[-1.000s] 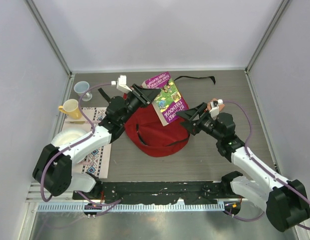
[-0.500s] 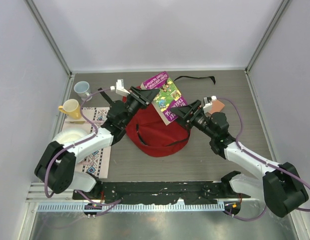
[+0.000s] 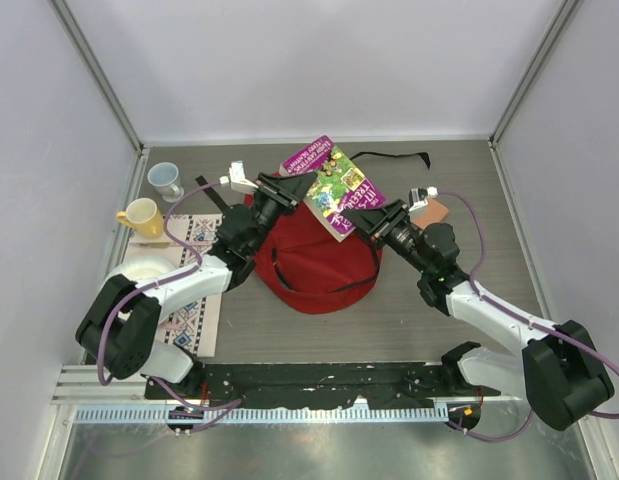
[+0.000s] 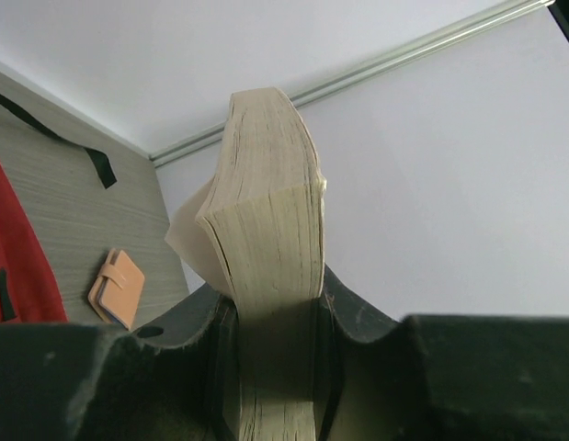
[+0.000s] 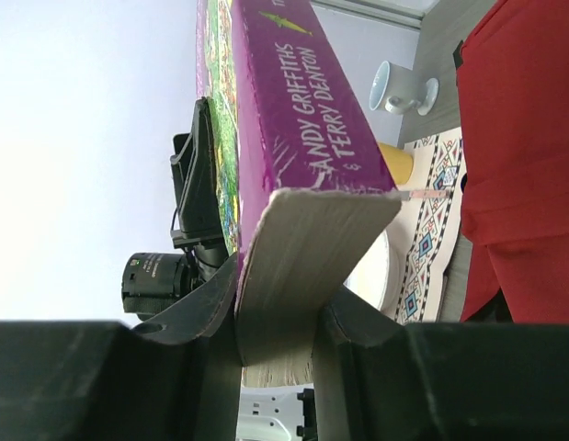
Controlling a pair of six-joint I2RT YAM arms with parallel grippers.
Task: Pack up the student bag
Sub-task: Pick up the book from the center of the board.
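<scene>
While left gripper (image 3: 295, 187) and right gripper (image 3: 366, 222) clamp book (image 3: 336, 186) (aloft) | student bag (image 3: 314, 272) rounded end nearward

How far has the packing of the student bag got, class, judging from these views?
Done: the purple book is raised in the air. In hand: the left gripper and right gripper both clamp it above the red student bag. Left: lowering it in; nothing shows inside, and a small orange wallet lies outside.
</scene>
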